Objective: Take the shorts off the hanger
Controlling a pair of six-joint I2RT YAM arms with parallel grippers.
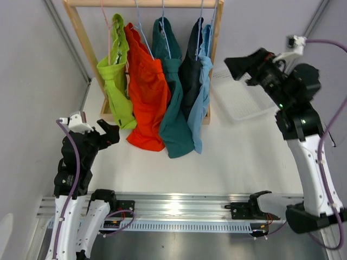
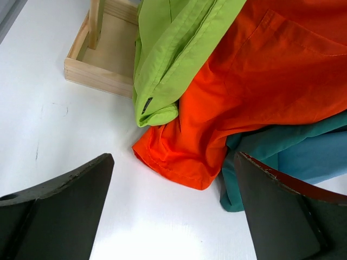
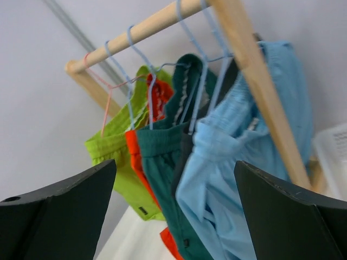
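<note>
At the near side, the left claw [image 1: 108, 132] was held well above the table [image 1: 244, 162], its two fingers wide apart and nothing between them. Just in front of it lay the bottom edge of the orange shorts [image 1: 147, 97], which touched the table. The lower corner of the lime shorts [image 1: 116, 81] rested against the orange cloth. The teal shorts [image 1: 174, 114] also came down to the table, at the right of the orange pair, with the blue shorts [image 1: 201, 108] next to them. The navy shorts [image 1: 191, 70] hung between the teal and the blue pair, mostly hidden. All five were on wire hangers on the rail [image 1: 141, 3] of a wooden rack [image 1: 80, 38]. The lime pair was on a pink hanger [image 1: 109, 38], the others on pale blue ones. The right claw [image 1: 238, 66] was held high, near the right post of the rack, and pointed toward the blue shorts. Its fingers were spread and it held nothing. Beyond it a white tray [image 1: 238, 103] lay on the table.
</note>
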